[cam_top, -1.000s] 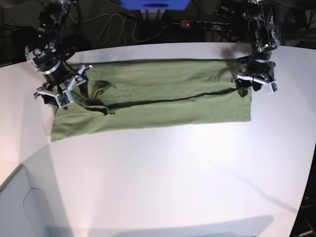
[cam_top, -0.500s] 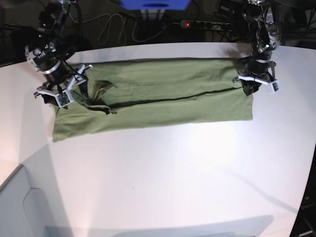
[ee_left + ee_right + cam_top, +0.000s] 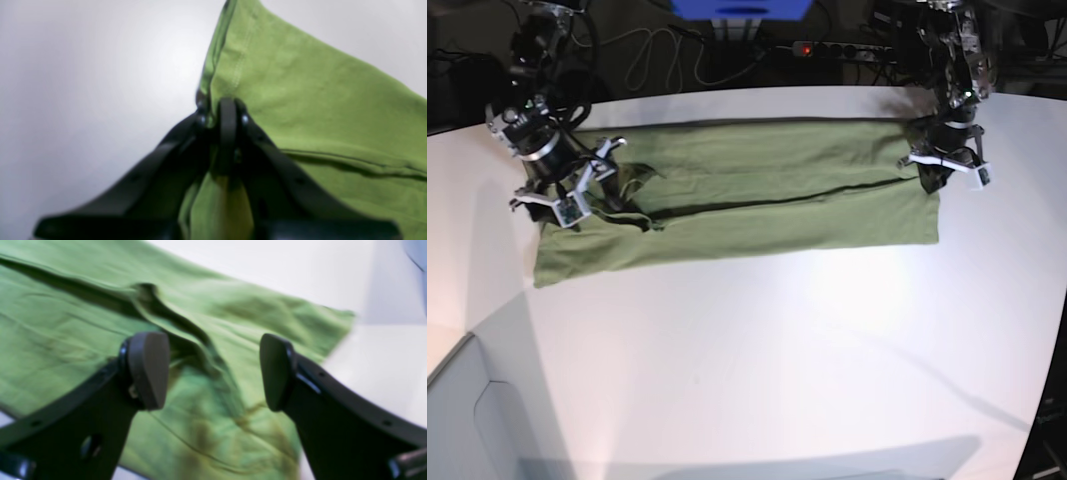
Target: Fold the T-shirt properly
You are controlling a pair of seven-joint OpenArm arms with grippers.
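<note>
Base view: power strip and cables lie behind T-shirt.

The T-shirt in front of me is plain olive green, with no print. It lies flat on the white table as one long band that runs from side to side, near the far edge. A long fold line goes along its middle, so one layer lies over another. At the end by my right arm the cloth is wrinkled, with a small dark opening among the folds. At the other end one corner is lifted a little and pinched together, and a stitched hem runs down to that corner.
</note>
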